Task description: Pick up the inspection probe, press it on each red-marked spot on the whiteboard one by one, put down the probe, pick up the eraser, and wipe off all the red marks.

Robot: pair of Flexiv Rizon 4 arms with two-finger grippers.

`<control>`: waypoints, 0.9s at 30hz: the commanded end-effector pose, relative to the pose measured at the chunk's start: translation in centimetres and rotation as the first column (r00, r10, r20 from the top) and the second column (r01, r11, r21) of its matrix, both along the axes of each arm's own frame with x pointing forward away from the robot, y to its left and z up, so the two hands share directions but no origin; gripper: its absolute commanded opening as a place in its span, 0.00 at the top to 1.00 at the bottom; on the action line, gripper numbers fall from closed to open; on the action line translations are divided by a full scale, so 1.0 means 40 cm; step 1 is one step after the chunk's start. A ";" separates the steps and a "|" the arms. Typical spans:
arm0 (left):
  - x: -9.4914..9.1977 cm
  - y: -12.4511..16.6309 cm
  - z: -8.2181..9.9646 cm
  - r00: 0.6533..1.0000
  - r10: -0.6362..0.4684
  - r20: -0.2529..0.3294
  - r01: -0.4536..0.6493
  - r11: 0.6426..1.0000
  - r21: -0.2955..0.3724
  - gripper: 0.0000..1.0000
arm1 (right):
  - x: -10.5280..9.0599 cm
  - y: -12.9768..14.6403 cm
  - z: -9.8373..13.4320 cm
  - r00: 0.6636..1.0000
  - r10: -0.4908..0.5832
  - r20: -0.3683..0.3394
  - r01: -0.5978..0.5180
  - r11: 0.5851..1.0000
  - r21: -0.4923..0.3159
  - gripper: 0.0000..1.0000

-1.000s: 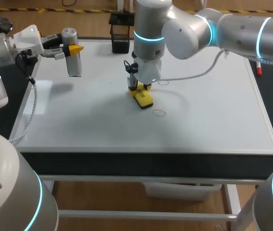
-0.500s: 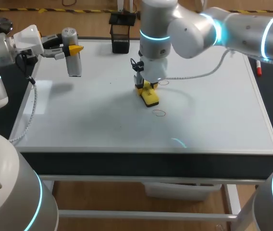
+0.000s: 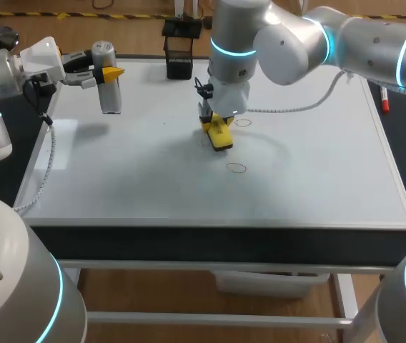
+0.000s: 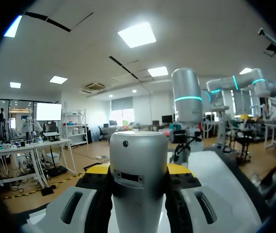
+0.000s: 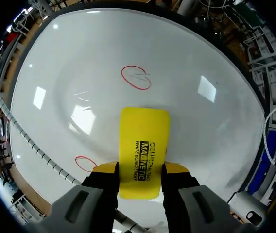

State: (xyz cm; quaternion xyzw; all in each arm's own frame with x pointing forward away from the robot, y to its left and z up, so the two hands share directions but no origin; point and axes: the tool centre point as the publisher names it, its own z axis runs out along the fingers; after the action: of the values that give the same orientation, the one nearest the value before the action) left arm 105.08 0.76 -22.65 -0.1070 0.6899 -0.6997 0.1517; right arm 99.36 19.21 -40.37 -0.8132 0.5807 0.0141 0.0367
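My right gripper (image 3: 216, 123) is shut on the yellow eraser (image 3: 219, 134), whose lower end is a little above the whiteboard (image 3: 317, 171) near its middle. One red ring (image 3: 242, 122) lies just right of the eraser, and another red ring (image 3: 237, 168) lies nearer the front. In the right wrist view the eraser (image 5: 143, 151) sits between the fingers of the gripper (image 5: 142, 170), with a red ring (image 5: 136, 77) ahead and another ring (image 5: 84, 163) beside it. My left gripper (image 3: 101, 73) is held above the board's back left corner. It is shut on the grey cylindrical probe (image 3: 108, 89), which also shows in the left wrist view (image 4: 138, 174).
A black box (image 3: 179, 50) stands at the board's back edge, behind the right arm. A red marker (image 3: 385, 101) lies off the right edge. The left arm's white cable (image 3: 48, 161) hangs over the board's left side.
The right arm has carried the eraser rightward and then away from the front, toward the far red ring. The left arm and the probe have not moved.
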 end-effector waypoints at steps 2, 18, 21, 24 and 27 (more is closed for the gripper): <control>0.001 0.000 -0.002 1.000 0.000 0.004 0.000 1.000 -0.004 1.00 | -0.018 0.028 0.019 0.999 -0.030 -0.012 0.030 0.999 0.011 1.00; 0.001 0.000 -0.002 1.000 0.000 0.004 0.000 1.000 -0.004 1.00 | -0.033 0.112 -0.067 0.995 -0.090 -0.039 0.090 0.996 0.008 1.00; 0.001 0.000 -0.002 1.000 0.000 0.004 0.000 1.000 -0.004 1.00 | -0.030 0.104 -0.069 0.995 -0.097 -0.038 0.098 0.995 0.009 1.00; 0.001 0.000 -0.002 1.000 0.000 0.004 0.000 1.000 -0.004 1.00 | -0.028 0.092 -0.072 0.994 -0.106 -0.039 0.107 0.994 0.008 1.00; 0.001 0.000 -0.002 1.000 0.000 0.004 0.000 1.000 -0.004 1.00 | -0.026 0.076 -0.077 0.993 -0.114 -0.040 0.114 0.993 0.003 1.00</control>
State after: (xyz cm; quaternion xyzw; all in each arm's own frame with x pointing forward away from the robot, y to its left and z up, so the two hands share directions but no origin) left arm 105.07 0.76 -22.65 -0.1070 0.6899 -0.6997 0.1517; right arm 98.25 22.91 -43.09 -0.7777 0.6272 0.0305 0.0283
